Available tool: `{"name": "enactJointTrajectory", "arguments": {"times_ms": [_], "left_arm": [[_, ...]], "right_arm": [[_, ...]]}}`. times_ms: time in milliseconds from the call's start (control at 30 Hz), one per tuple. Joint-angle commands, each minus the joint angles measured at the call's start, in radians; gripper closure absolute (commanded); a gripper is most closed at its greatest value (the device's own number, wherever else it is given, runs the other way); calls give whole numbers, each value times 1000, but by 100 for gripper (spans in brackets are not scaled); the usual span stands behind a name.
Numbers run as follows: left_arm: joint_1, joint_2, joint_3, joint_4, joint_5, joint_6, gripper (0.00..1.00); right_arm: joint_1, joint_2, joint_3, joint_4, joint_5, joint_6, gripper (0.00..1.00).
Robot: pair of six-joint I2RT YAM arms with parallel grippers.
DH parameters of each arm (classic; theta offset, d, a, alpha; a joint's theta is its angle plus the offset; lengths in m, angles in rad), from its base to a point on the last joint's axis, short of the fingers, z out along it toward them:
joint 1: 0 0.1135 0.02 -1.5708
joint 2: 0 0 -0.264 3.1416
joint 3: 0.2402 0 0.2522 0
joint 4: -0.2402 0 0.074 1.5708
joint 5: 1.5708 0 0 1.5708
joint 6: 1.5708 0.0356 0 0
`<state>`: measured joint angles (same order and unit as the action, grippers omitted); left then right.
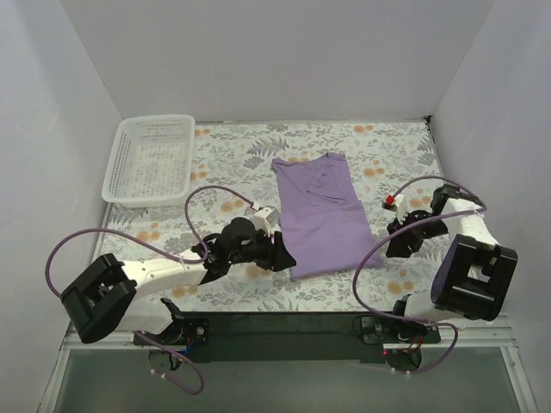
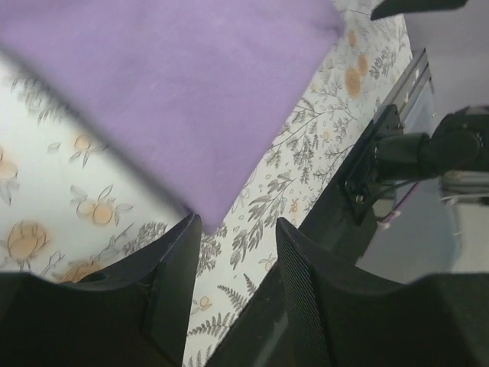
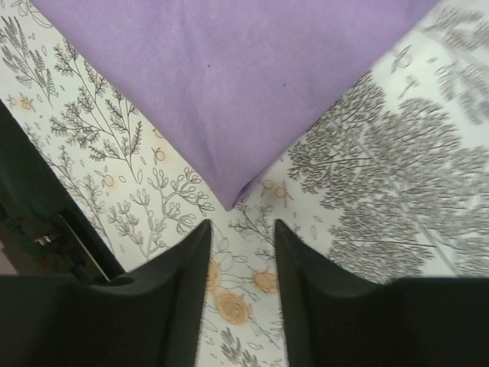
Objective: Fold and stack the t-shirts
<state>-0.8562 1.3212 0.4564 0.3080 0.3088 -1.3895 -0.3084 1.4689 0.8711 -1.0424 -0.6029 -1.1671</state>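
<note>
- The lavender t-shirt (image 1: 323, 215) lies folded into a long strip at the middle of the floral tabletop (image 1: 232, 163), neckline at the far end.
- The left gripper (image 2: 237, 229) sits at the shirt's near left corner, fingers apart and holding nothing.
- The right gripper (image 3: 241, 229) points at the near right corner, fingers also apart and empty.
- A white mesh basket (image 1: 155, 120) stands at the far left, well apart from the shirt.

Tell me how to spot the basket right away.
Start at the flower-patterned tablecloth and look to its far left corner. The white plastic mesh basket stands there. Unlike the flat purple t-shirt mid-table, it has raised, latticed walls.
</note>
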Motion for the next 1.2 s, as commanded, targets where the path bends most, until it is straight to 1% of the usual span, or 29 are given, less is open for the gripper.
{"name": "enactJointTrajectory", "arguments": {"times_ms": [0, 33, 67, 100, 133, 167, 200, 233, 300, 333, 367, 433, 533, 667, 767, 833, 867, 900, 967, 1000, 1033, 1067, 1133, 1167], "left_arm": [[-79, -89, 125, -214, -91, 412, 56], [-124, -97, 148, -259, -105, 487, 56], [-141, -114, 149, -267, -106, 577, 56], [-159, -122, 143, -268, -105, 724, 56], [-196, -138, 122, -262, -100, 803, 52], [-210, -146, 108, -254, -97, 867, 50], [-221, -148, 94, -242, -88, 992, 48], [-240, -142, 71, -221, -77, 1042, 47], [-251, -122, 64, -193, -73, 1102, 46], [-253, -103, 67, -170, -71, 1124, 46], [-254, -58, 83, -164, -70, 1130, 46], [-262, -7, 100, -136, -68, 1139, 46], [-274, 111, 126, -84, -77, 1153, 46], [-276, 203, 146, -20, -112, 1161, 47], [-276, 253, 156, 20, -154, 1166, 48], [-276, 283, 165, 31, -181, 1169, 49], [-276, 292, 169, 32, -197, 1167, 50], [-276, 299, 169, 31, -203, 1167, 51], [-276, 312, 168, 36, -232, 1164, 57], [-276, 317, 166, 37, -241, 1161, 60], [-276, 316, 163, 39, -253, 1156, 66], [-276, 311, 154, 37, -261, 1152, 76], [-274, 294, 142, 49, -275, 1138, 84], [-276, 286, 125, 52, -281, 1133, 95]], "right_arm": [[-5, -108, 72, -57, -20, -187, 49], [-5, -131, 65, -94, -68, -353, 43], [-5, -186, 51, -114, -96, -458, 28], [-5, -220, 16, -122, -121, -555, 19], [-3, -254, -71, -120, -156, -789, 8], [0, -289, -127, -119, -166, -898, 2], [3, -348, -170, -105, -169, -1004, 2], [29, -373, -237, -85, -166, -1079, 2], [75, -413, -268, 0, -137, -1051, 2], [112, -417, -282, 22, -121, -1010, 2], [124, -414, -285, 42, -109, -993, 4], [140, -403, -294, 91, -83, -962, 6], [160, -374, -317, 171, -51, -892, 10], [186, -352, -345, 297, -41, -798, 13], [222, -322, -356, 360, -26, -741, 18], [244, -302, -366, 393, -8, -695, 25], [264, -288, -372, 454, 2, -666, 28], [272, -279, -377, 476, 11, -643, 36], [282, -262, -380, 496, 28, -623, 47], [284, -243, -377, 496, 28, -618, 58], [284, -239, -379, 495, 29, -614, 63], [284, -236, -383, 496, 32, -615, 78], [284, -242, -400, 489, 35, -625, 92], [284, -254, -405, 483, 35, -632, 99]]}}
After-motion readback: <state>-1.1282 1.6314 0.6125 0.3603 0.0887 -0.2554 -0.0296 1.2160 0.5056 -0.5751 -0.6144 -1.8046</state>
